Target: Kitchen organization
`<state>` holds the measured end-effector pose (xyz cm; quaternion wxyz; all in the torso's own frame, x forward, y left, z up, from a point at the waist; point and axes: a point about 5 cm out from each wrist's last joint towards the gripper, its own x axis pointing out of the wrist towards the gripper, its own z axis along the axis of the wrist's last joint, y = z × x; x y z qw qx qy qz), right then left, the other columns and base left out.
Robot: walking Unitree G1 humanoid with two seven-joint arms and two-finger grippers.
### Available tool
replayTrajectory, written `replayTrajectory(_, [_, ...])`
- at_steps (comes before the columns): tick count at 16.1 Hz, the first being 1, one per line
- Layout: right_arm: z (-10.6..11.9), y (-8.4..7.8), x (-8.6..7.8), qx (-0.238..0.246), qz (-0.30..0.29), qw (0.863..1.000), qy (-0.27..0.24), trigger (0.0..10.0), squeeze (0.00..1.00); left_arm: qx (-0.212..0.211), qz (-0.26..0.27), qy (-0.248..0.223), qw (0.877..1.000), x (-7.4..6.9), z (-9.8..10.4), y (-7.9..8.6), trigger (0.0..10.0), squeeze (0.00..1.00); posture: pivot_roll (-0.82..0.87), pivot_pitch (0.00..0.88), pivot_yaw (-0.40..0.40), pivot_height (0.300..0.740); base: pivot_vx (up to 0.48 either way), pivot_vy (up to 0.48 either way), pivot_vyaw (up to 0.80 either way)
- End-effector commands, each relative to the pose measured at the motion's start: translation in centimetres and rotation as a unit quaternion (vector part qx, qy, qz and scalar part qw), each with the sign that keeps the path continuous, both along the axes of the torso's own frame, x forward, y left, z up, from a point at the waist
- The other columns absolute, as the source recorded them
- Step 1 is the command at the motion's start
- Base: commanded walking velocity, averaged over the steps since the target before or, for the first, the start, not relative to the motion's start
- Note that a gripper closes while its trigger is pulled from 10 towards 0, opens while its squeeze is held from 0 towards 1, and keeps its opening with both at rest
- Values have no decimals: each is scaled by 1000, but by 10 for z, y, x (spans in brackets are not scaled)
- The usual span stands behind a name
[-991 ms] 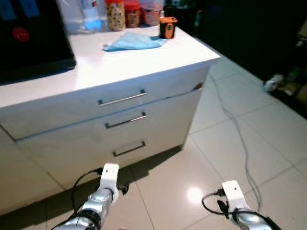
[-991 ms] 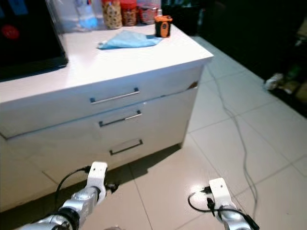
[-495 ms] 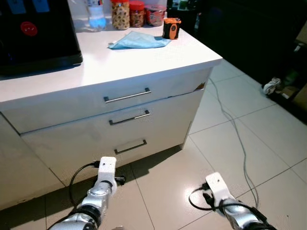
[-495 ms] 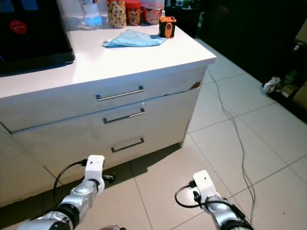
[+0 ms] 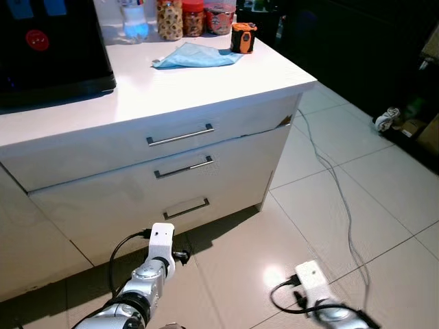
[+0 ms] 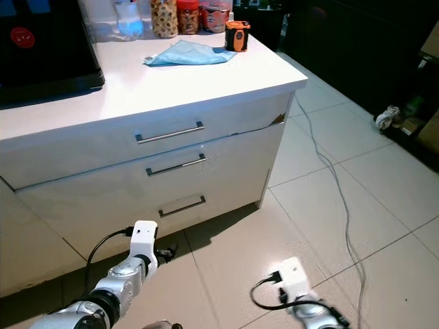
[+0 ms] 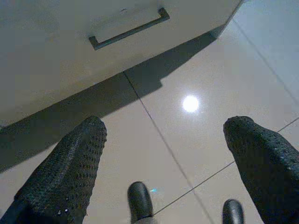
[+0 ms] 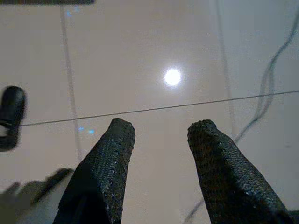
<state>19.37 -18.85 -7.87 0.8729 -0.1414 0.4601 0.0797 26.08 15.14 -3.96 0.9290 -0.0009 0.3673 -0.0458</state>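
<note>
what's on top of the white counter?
On the white counter: a blue cloth, an orange-black container, jars, a bottle and a black appliance. The closed drawers hide their contents.

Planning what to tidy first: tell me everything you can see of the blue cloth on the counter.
The blue cloth is a light blue, soft-looking fabric piece lying crumpled and loosely spread, not folded, on the white countertop toward its far end. It rests flat on the surface, just in front of the jars and beside the orange and black object, apparently touching the latter.

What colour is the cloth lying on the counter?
Light blue; the cloth shows best in the right eye view.
</note>
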Motion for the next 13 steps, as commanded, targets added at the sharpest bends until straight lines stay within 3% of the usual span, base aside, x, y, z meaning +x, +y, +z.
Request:
replayTrajectory(1, [3, -3, 6, -5, -15, 1000, -12, 10000, 0, 8, -18, 0, 1000, 3, 2, -1, 10000, 0, -35, 0, 33, 740, 0, 0, 0])
replayTrajectory(5, [0, -10, -3, -3, -35, 999, -2, 10000, 0, 36, -59, -3, 998, 8, 6, -4, 10000, 0, -37, 0, 53, 740, 0, 0, 0])
replayTrajectory(13, [8, -9, 12, 17, -48, 998, -26, 10000, 0, 20, -20, 5, 1000, 6, 5, 4, 10000, 0, -52, 0, 39, 740, 0, 0, 0])
